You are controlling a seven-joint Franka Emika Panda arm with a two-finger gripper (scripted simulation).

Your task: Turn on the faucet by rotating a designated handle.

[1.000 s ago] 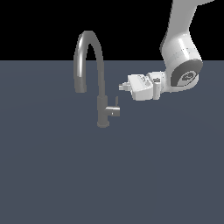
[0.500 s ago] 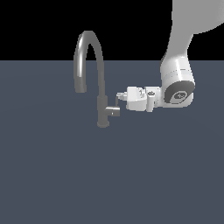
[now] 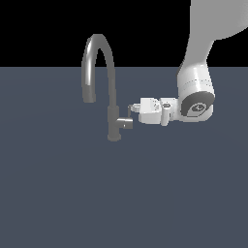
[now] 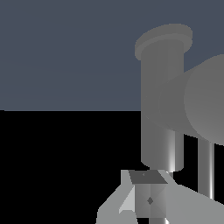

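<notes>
Gripper at the faucet's side handle, approach nearly closed.

The gripper [image 3: 131, 110] lies horizontal, fingertips toward 9 o'clock in the exterior view, and its tips sit at or just beside the handle [image 3: 126, 123]; whether the fingers are apart or together I cannot tell (the wrist view shows only one finger [image 4: 146, 199] up close). The handle is a short stub with its long axis horizontal, jutting toward 3 o'clock from the base of the faucet [image 3: 114, 121], so it lies just below and ahead of the tips. The arched spout rises to 12 o'clock and curls over toward 9. In my judgement the coming move turns on catching that stub and not the column. No brand, label or writing is readable anywhere.
</notes>
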